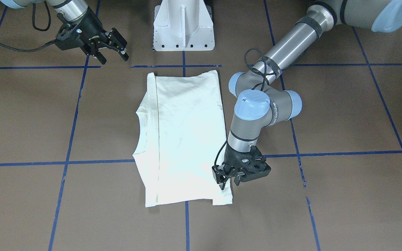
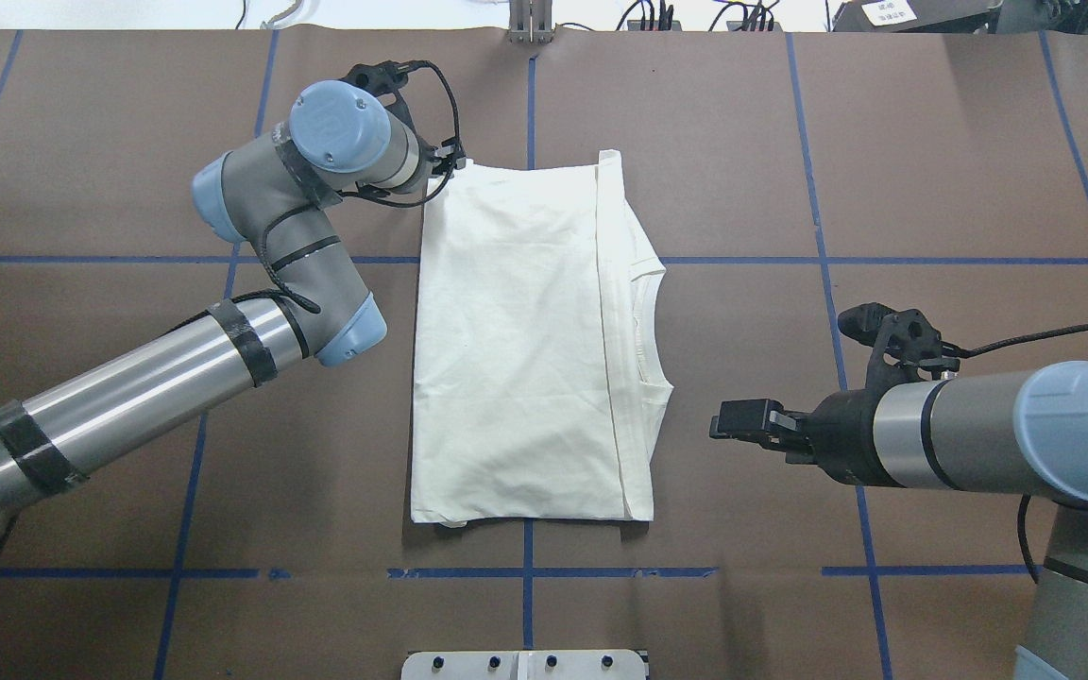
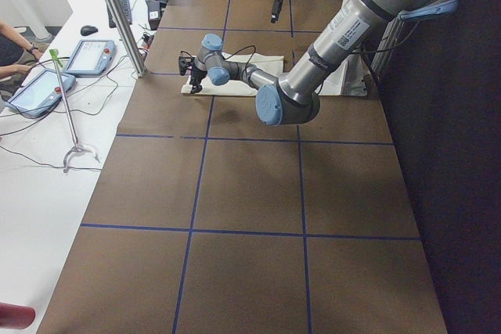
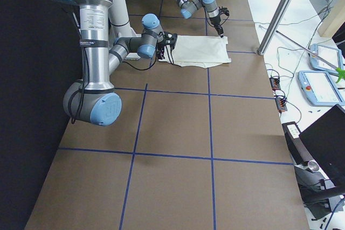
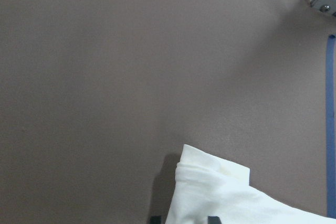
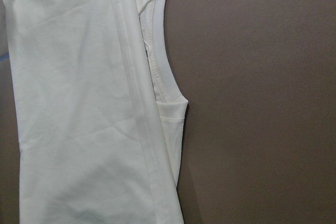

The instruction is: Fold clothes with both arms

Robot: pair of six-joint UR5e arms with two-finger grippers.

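The cream shirt (image 2: 516,349) lies folded into a plain rectangle on the brown table, collar (image 2: 653,321) toward the robot's right. No print shows. My left gripper (image 1: 227,180) points down at the shirt's far hem corner. In the left wrist view that corner (image 5: 226,198) sits between the two fingertips (image 5: 212,219), which are opening over the fabric while it still lies flat. My right gripper (image 2: 723,420) hovers open, a short way to the right of the collar edge and touching nothing. The right wrist view looks down on the collar (image 6: 157,77) and folded shoulder.
The white pedestal (image 1: 183,26) stands at the robot's side of the table, just behind the shirt. Blue tape lines (image 2: 525,572) grid the brown surface. Beyond the table's far edge are a metal post (image 3: 117,13), tablets (image 3: 90,56) and a person's hand (image 3: 12,68).
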